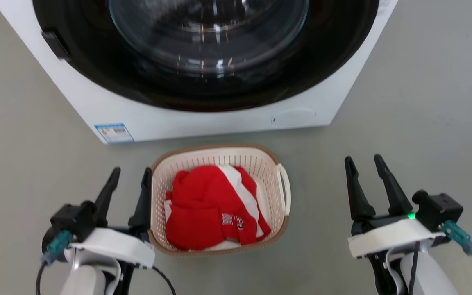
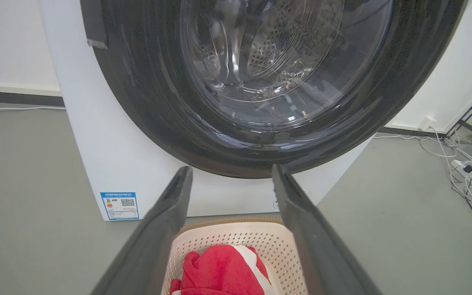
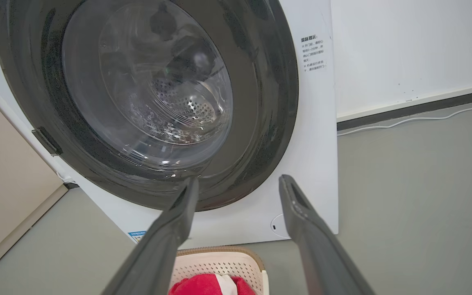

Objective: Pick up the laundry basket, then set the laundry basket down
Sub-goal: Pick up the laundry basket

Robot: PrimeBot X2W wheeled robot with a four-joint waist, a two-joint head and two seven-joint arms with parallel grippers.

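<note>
The laundry basket [image 1: 219, 157] is cream-white and perforated with a brown rim, and stands on the grey floor in front of the washing machine. A red and white garment [image 1: 209, 207] lies inside it. A white loop handle [image 1: 284, 188] shows on its right side. My left gripper [image 1: 132, 172] is open and empty, its inner finger well above the basket and short of it. My right gripper [image 1: 363, 162] is open and empty, well to the right of the basket. In the left wrist view, the basket [image 2: 236, 237] lies between and below the open left gripper [image 2: 232, 170]. The right wrist view has the basket [image 3: 215, 262] low between the open right gripper [image 3: 239, 180].
A white washing machine [image 1: 219, 119] with a dark round glass door [image 1: 207, 41] stands just behind the basket. White cables and a power strip [image 2: 465, 164] lie on the floor to its right. A beige panel [image 3: 6, 184] stands at its left. Grey floor [image 1: 424, 102] surrounds the basket.
</note>
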